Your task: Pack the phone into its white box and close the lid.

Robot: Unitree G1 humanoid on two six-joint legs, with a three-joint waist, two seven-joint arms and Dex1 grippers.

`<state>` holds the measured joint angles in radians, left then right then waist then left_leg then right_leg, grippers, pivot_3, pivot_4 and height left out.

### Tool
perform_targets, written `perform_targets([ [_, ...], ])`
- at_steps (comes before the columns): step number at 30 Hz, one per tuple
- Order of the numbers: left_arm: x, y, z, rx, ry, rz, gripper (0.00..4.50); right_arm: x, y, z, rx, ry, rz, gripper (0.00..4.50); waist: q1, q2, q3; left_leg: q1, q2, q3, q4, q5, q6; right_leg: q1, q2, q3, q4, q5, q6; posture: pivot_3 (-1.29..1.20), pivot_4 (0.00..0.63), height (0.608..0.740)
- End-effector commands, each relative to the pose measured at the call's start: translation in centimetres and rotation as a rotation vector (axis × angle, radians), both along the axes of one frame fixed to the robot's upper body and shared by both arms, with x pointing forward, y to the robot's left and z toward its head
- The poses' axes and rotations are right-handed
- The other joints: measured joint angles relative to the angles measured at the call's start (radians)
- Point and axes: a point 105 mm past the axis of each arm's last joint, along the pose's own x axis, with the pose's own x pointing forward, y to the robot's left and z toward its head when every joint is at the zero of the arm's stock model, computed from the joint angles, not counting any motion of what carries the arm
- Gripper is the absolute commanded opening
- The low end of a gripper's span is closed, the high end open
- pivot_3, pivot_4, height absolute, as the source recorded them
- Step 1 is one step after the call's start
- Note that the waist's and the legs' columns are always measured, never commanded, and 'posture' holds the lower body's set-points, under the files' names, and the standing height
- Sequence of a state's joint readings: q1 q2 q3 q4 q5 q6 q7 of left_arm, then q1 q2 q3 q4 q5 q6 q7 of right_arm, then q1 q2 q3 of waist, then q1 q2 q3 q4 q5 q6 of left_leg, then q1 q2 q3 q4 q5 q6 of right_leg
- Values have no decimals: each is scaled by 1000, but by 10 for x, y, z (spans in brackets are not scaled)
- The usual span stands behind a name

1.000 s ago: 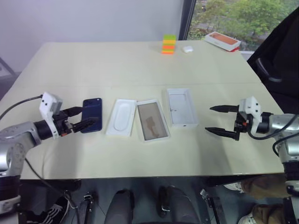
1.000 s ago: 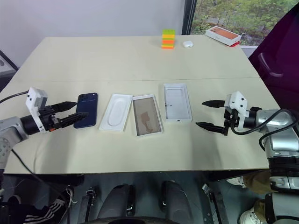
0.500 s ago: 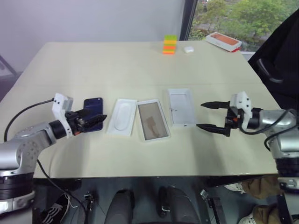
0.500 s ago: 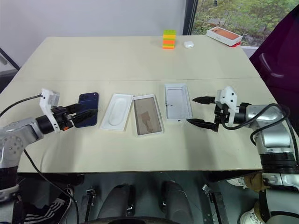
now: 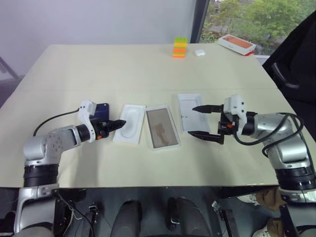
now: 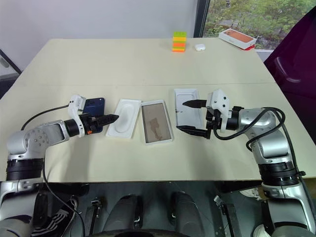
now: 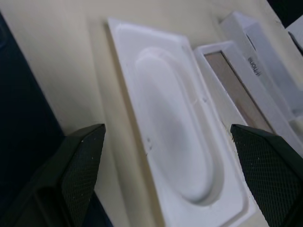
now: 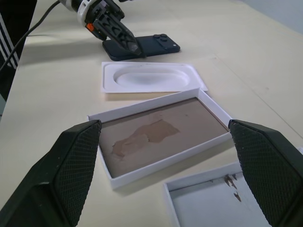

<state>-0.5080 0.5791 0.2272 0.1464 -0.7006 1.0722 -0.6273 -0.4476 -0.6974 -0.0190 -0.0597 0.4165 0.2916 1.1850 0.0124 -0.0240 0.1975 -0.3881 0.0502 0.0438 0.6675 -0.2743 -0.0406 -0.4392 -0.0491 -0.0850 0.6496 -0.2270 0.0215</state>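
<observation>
The packing has not begun, I judge: this is the approach step. The white box (image 6: 156,122) lies open on the tabletop (image 6: 148,64), its brownish floor bare. I take it as the landmark. Just beside it, on the robot's left, lies a white insert (image 6: 123,117) with a rounded recess, and beyond that insert lies the phone (image 6: 94,112), flat and dark blue. Just beside the box on the other side lies the lid (image 6: 186,107), with its plain white inside turned up.

The left pincer (image 5: 114,125) has its fingers spread wide and holds nothing. It hangs low between the phone and the insert, over the phone's near end. The right pincer (image 6: 190,116) is also spread wide and empty. It stands at the lid's near end, one finger above it and one at its near edge; I cannot tell if it touches.

The next move, in my judgement, is to close the left pincer on the insert, probably across its long edges, which is hard because the insert is thin and lies flat.

The tabletop is pale cream and smooth. Far behind the box stand a stack of coloured blocks (image 6: 177,41), a small white case (image 6: 198,47) and a white box with an orange top (image 6: 239,37). Behind them is a window with green trees (image 6: 247,15).
</observation>
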Motion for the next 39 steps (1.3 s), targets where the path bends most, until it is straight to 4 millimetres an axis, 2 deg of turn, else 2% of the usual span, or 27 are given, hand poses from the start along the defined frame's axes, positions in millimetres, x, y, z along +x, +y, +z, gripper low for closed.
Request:
perform_targets([
  [1,2,-4,-8,-20,57,-5,4452,-5,4,11,10,-58,22,4500,-1,0,0,0,0,0,0,0,0,0,0,0,0,0,0,0,150,740],
  [7,10,-8,-17,-24,141,22,4452,-3,5,10,14,-66,19,4500,-1,0,0,1,0,0,0,0,0,1,0,0,1,0,0,0,150,740],
  [11,19,-21,-14,-43,162,12,4452,-3,7,11,13,-78,20,4500,2,0,0,3,0,-1,0,0,0,3,0,0,1,0,0,0,150,740],
  [16,16,-40,-22,-33,219,-48,4452,-3,9,12,17,-86,20,4500,2,0,0,6,-1,-1,0,0,0,6,-1,0,0,0,0,0,150,740],
  [19,13,-42,-28,-19,243,-63,4452,-2,8,13,20,-89,13,4500,2,0,0,7,-1,-1,0,0,0,8,-1,0,0,0,1,0,150,740],
  [20,12,-42,-30,-20,248,-63,3934,-2,7,13,17,-91,9,4500,2,0,0,8,-1,-1,0,0,0,8,-1,0,0,0,1,0,150,740],
  [21,10,-42,-32,-11,256,-69,3634,-2,7,13,19,-91,6,4500,1,0,0,9,-1,-1,0,0,0,8,-1,0,0,0,1,0,150,740],
  [23,8,-41,-35,-17,271,-66,2557,-2,6,12,16,-91,3,4500,1,0,0,9,-1,0,-1,0,0,9,-1,0,-1,-1,1,0,150,740],
  [28,7,-38,-37,-13,285,-55,208,-2,7,15,19,-98,2,4500,1,0,0,9,-1,0,-1,0,0,9,-1,0,-1,-3,4,0,150,740],
  [29,7,-37,-37,-18,286,-53,49,-2,7,15,19,-98,2,4500,1,0,0,9,-1,0,-1,0,0,9,-1,0,-1,-3,4,0,150,740],
  [36,2,-31,-32,-84,302,-40,49,0,5,13,18,-97,-6,4500,-3,0,0,11,-1,0,-2,0,0,9,-1,0,-1,-3,4,0,150,740],
  [39,4,-20,-10,-153,253,-18,49,-5,10,11,31,-61,14,4500,-6,0,0,11,-1,0,-2,0,0,9,-1,1,-1,-3,4,0,150,740],
])
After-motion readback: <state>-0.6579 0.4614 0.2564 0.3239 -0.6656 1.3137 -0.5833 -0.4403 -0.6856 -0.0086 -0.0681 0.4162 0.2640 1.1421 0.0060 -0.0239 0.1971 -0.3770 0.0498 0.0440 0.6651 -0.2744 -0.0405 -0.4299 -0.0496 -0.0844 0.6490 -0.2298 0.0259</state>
